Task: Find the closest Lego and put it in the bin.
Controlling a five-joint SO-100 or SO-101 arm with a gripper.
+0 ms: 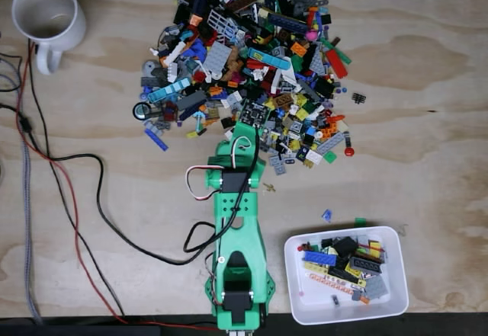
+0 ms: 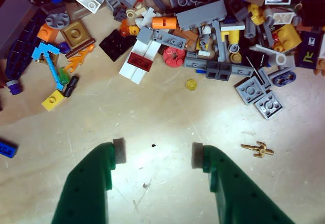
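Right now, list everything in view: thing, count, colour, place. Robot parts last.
Lego pile: one heap, mixed colours, top centre of the fixed view.
bin: one, white, lower right, partly filled with bricks.
mug: one, white, top left.
gold piece: one, gold, on bare wood right of the jaws in the wrist view.
cables: several, black, red and grey, left side.
table: one, pale plywood.
arm: one, green, bottom centre.
circuit board: one, black square with pale dots, on the arm's wrist.
jaws: one pair, green with grey pads, open, empty.
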